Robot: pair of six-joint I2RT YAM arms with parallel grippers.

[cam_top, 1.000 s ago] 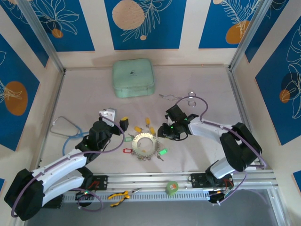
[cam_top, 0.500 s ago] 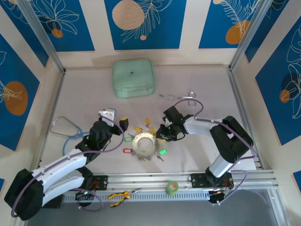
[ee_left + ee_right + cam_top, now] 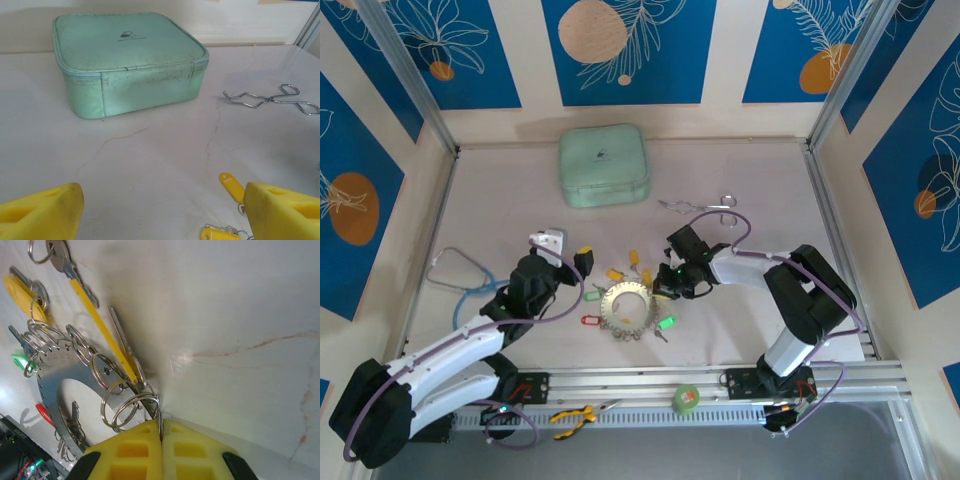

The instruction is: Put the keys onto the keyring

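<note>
Pads (image 3: pixel 127 450) of the right gripper (image 3: pixel 161 437), apart a second ago, now pinch a split ring (image 3: pixel 135 401) at the keyring (image 3: pixel 50 375); left gripper (image 3: pixel 162 210) stays spread

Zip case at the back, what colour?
The zip case is pale mint green, best seen in the left wrist view.

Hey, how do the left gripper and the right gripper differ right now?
The left gripper is open, its pads wide apart; the right gripper is shut, its pads pressed together. The left gripper holds nothing and stands apart from the keyring, to its left; the right gripper pinches a small wire ring at the keyring's right edge. Both have yellow pads.
</note>
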